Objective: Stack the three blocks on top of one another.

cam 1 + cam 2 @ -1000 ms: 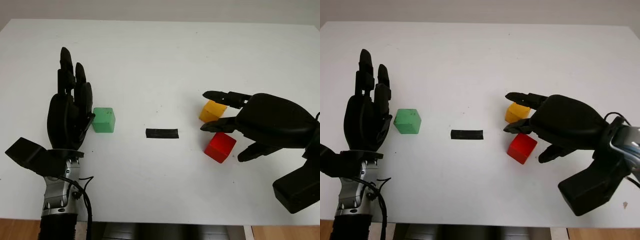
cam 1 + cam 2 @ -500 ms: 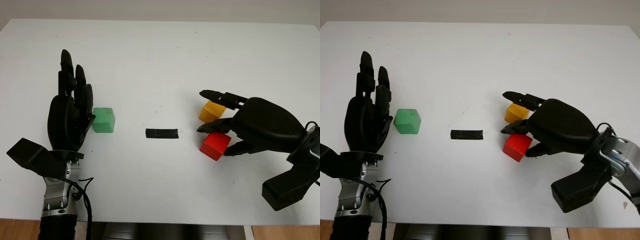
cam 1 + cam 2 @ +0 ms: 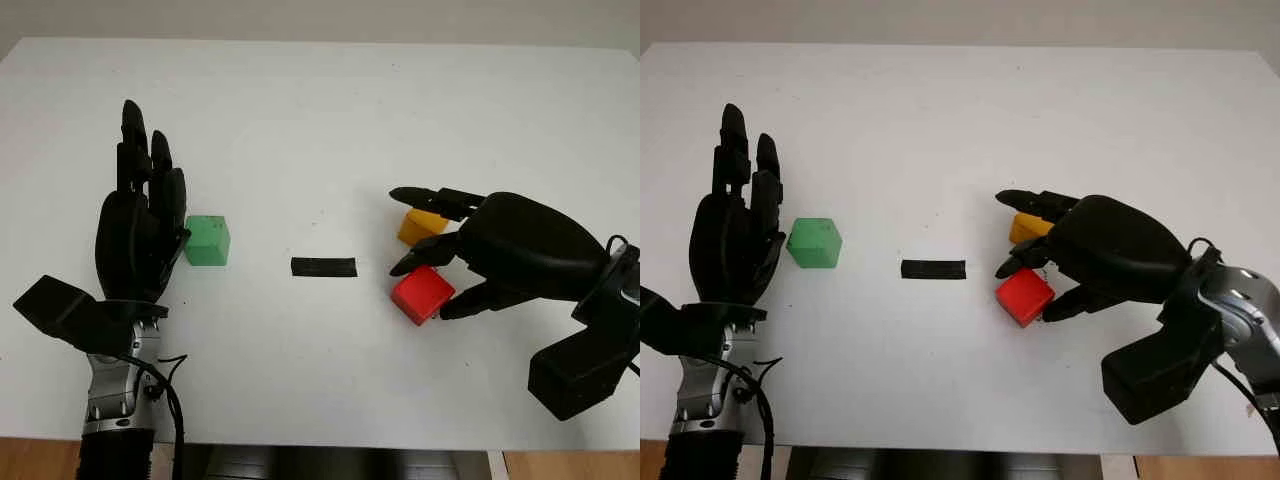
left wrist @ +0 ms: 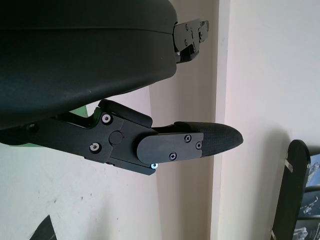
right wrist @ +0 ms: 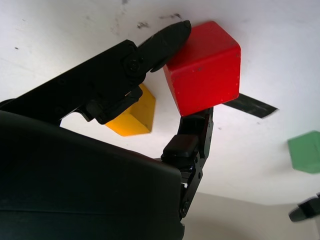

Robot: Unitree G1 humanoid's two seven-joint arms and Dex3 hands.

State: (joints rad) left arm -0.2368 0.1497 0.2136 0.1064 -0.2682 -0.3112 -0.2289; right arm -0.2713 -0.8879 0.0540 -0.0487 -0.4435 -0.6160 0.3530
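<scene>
A red block [image 3: 421, 296] sits tilted on the white table [image 3: 320, 110], right of centre. My right hand [image 3: 1027, 292] is shut on it, thumb on one side and a finger on the other; the right wrist view shows the red block [image 5: 202, 75] pinched this way. A yellow block [image 3: 419, 225] lies just behind it, under the hand's outstretched fingers and partly hidden. A green block [image 3: 207, 241] rests on the left. Beside its left face my left hand [image 3: 140, 215] stands open, not touching it.
A short black tape strip [image 3: 323, 267] is stuck to the table between the green and red blocks. The table's front edge runs close below both arms. The right arm's black forearm [image 3: 585, 365] lies over the front right corner.
My right hand has slid left and its fingers have closed around the red block. The red block has shifted a little left and turned. The left hand and the green block have stayed put.
</scene>
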